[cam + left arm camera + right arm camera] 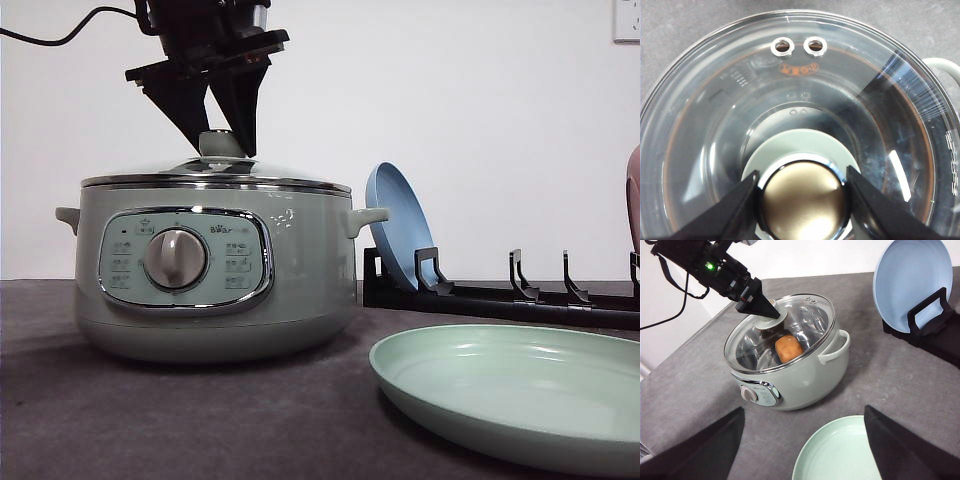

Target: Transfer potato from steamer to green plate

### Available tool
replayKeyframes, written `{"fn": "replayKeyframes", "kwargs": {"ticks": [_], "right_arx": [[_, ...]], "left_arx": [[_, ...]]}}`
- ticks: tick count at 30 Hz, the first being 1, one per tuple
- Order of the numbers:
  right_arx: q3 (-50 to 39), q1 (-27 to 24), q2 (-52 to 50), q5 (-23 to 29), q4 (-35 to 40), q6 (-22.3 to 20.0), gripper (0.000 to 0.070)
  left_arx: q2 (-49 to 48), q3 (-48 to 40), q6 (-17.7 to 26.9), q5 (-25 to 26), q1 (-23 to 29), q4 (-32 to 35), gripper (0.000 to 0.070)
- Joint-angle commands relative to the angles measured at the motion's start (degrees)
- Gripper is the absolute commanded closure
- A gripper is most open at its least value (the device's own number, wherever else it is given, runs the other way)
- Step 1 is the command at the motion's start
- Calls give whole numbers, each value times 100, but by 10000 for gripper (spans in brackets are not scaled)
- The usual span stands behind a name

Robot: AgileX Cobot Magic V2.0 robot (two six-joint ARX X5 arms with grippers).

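Note:
The potato (789,347), orange-brown, lies inside the steamer (210,260), seen through the glass lid (807,320). The lid rests on the pot. My left gripper (225,140) comes down from above with its two black fingers (740,205) pressed against either side of the lid knob (802,200). The green plate (520,390) lies flat on the table to the right of the steamer. My right gripper (805,450) hovers high above the plate (840,455), jaws wide apart, holding nothing.
A blue plate (400,225) stands on edge in a black dish rack (500,300) behind the green plate. A black cable (670,300) trails from the left arm. The grey table (150,420) has free room in front of the steamer.

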Motion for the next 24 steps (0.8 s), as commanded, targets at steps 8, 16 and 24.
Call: {"fn": "replayKeyframes", "kwargs": {"ticks": [8, 16, 24], "right_arx": [[63, 24, 17, 7, -175, 74, 221], [63, 24, 17, 7, -349, 74, 221], [63, 22, 17, 8, -407, 75, 221]], "left_arx": [[72, 854, -116, 39, -24, -383, 691], [71, 1805, -116, 42, -24, -898, 691], [-124, 2202, -116, 40, -21, -1076, 691]]}}
